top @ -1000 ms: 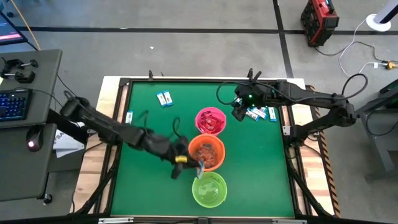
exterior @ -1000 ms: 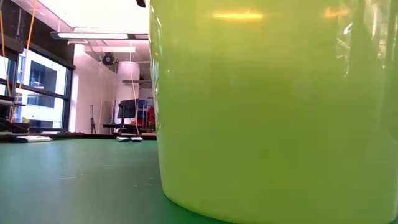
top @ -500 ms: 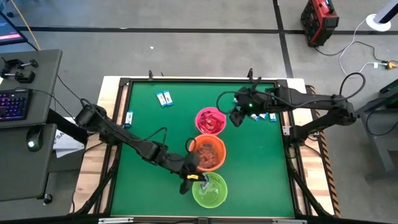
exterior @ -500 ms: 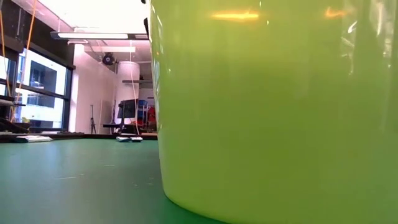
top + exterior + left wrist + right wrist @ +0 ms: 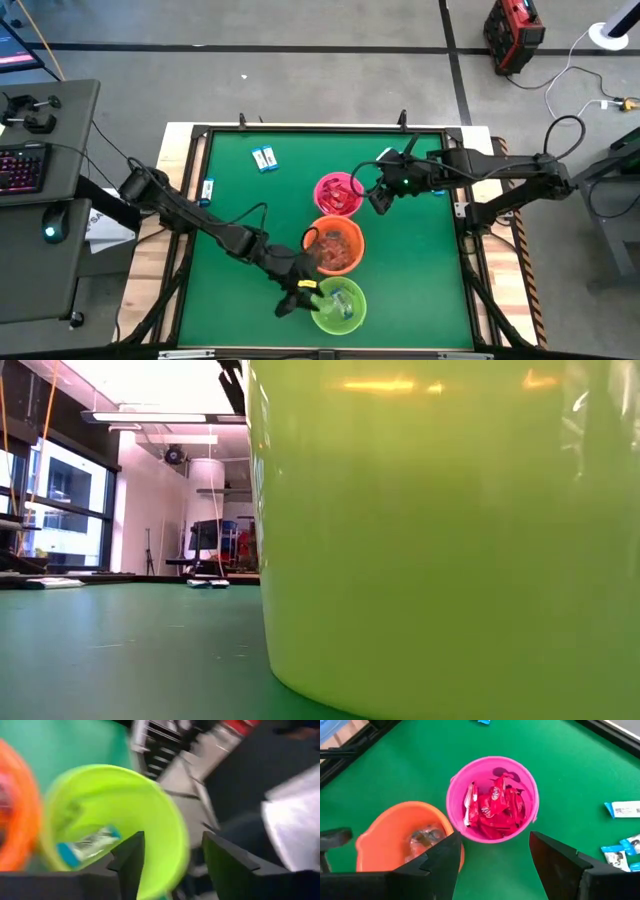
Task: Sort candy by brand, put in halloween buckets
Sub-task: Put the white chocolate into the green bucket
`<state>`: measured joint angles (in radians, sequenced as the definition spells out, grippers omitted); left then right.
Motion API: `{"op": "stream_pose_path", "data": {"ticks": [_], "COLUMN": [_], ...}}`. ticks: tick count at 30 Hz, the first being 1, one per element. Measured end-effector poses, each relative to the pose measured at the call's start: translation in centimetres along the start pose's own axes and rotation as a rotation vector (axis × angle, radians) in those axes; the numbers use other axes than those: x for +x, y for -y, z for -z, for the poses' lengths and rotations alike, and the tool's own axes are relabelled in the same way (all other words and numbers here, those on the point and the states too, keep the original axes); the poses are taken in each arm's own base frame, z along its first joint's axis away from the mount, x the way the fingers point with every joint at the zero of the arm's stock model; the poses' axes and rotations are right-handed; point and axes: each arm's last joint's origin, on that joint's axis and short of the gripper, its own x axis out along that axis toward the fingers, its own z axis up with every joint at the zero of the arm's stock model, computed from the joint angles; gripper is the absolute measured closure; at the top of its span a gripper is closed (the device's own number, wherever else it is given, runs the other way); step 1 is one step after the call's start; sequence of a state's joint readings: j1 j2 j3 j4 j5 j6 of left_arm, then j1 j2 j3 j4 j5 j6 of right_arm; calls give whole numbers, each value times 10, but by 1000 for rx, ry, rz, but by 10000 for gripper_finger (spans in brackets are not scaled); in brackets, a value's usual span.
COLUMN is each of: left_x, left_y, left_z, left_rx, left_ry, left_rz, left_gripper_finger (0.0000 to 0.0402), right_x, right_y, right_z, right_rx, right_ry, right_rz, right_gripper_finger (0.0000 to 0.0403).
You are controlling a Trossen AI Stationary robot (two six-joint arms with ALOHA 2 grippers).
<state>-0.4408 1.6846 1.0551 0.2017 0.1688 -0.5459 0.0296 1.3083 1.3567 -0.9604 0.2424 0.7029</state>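
Green table (image 5: 240, 200): left gripper (image 5: 305, 296) open over lime-green plastic bucket (image 5: 338, 305), blue-white packet (image 5: 87, 845) inside. Right gripper (image 5: 378, 197) open, empty, beside pink bucket (image 5: 339, 193). Risk: withdrawing left arm clips rim, tips bucket.

Green table mat (image 5: 240, 200) inside dark frame on wooden base. Grey desk (image 5: 45, 200) beside table: lit keyboard (image 5: 22, 168), mouse (image 5: 52, 232), black controller (image 5: 30, 110). Red-black case (image 5: 512, 32) on grey floor, white cable (image 5: 575, 70) trailing nearby. Low view: bright room, windows (image 5: 55, 500), ceiling lamp (image 5: 150, 417).
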Motion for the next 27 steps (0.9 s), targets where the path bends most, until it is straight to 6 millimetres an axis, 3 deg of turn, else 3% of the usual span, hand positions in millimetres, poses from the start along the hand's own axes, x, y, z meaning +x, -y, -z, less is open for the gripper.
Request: {"op": "stream_pose_path", "data": {"ticks": [4, 10, 15, 19, 23, 27], "left_x": [-24, -85, -142, -175, -193, -199], "left_y": [14, 20, 13, -1, -17, -31], "left_z": [-15, -31, -44, -56, -66, -72], "left_rx": [8, 96, 148, 124, 55, 17], "left_ry": [-17, 15, 113, 215, 291, 341], "left_rz": [116, -89, -369, -530, -601, -693], "left_gripper_finger": [199, 206, 209, 209, 209, 209], "right_x": [-4, 3, 36, 67, 93, 120], "right_y": [3, 39, 91, 134, 167, 177], "right_z": [4, 10, 14, 16, 17, 16], "right_rx": [38, 182, 208, 165, 80, -48], "right_ry": [-15, -90, -317, -412, -500, -558], "right_rz": [28, 317, 332, 309, 316, 258], "right_gripper_finger": [176, 176, 176, 176, 176, 176]}}
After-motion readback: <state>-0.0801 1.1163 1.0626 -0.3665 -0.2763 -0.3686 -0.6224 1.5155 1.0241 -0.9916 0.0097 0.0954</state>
